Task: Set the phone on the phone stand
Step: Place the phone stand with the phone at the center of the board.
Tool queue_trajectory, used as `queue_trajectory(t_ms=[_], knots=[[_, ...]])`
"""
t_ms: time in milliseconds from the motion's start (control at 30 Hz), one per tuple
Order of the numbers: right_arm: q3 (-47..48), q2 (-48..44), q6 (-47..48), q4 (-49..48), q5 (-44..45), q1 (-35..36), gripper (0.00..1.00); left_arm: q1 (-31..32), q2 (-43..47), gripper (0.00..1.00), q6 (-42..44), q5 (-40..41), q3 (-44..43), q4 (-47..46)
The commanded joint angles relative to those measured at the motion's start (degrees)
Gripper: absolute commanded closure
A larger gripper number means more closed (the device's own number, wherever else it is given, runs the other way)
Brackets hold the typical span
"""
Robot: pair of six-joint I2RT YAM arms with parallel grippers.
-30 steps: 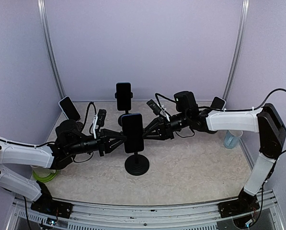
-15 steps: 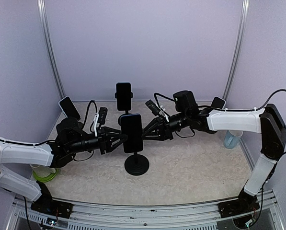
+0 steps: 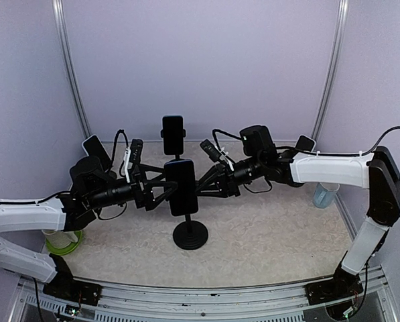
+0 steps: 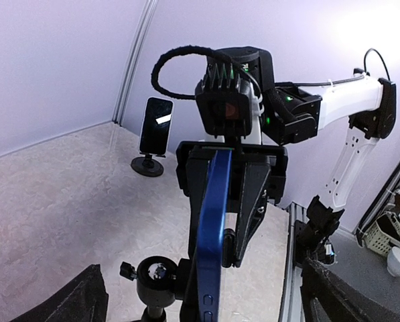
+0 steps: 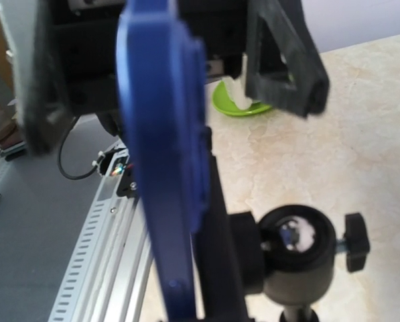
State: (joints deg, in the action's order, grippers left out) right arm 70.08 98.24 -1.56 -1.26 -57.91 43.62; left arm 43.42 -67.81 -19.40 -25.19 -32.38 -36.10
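A blue-edged phone (image 3: 181, 188) stands upright in the cradle of a black phone stand (image 3: 190, 236) at the table's middle. Seen from the left wrist, the phone (image 4: 213, 221) is edge-on, with the stand's ball joint (image 4: 157, 276) beside it. My left gripper (image 3: 161, 190) is at the phone's left side, open wide, its fingers (image 4: 72, 302) well clear of it. My right gripper (image 3: 205, 182) reaches in from the right and is shut on the phone, its fingers (image 4: 256, 194) flanking phone and cradle. In the right wrist view the phone (image 5: 163, 168) and cradle (image 5: 220, 255) run up the middle of the frame.
Three more phones stand on stands at the back: centre (image 3: 173, 134), left (image 3: 96, 151) and right (image 3: 305, 143). A green ring with a white cup (image 3: 62, 239) lies at the near left. A pale blue cup (image 3: 325, 194) stands by the right wall.
My left gripper has opened and let go of the phone, and that arm has lifted a little. The right gripper stays shut on the phone, which has shifted slightly left.
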Motion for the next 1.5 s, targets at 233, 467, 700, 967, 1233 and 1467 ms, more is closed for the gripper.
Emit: queue_trajectory(t_ms=[233,467,700,967,1233,1467], knots=[[2.5,-6.0,0.3,-1.2,-0.5,-5.7,1.0,-0.5,11.0,0.01,1.7,3.5,-1.0,6.4],[4.0,-6.7,4.1,0.7,0.0,-11.2,1.0,-0.6,15.3,0.01,2.6,5.2,-0.8,11.3],[7.1,-5.7,8.1,1.7,-1.3,-17.7,1.0,-0.6,17.9,0.01,1.6,5.8,1.7,11.7],[12.3,-2.1,10.8,2.5,-4.4,-23.2,1.0,-0.5,20.0,0.01,0.9,6.1,2.5,13.7],[20.3,5.7,10.4,3.2,-9.2,-28.6,1.0,-0.5,22.2,0.01,0.4,6.6,2.2,16.3],[30.4,13.2,16.4,11.4,-11.3,-30.5,1.0,-0.4,23.8,0.01,0.2,6.9,2.3,17.5]])
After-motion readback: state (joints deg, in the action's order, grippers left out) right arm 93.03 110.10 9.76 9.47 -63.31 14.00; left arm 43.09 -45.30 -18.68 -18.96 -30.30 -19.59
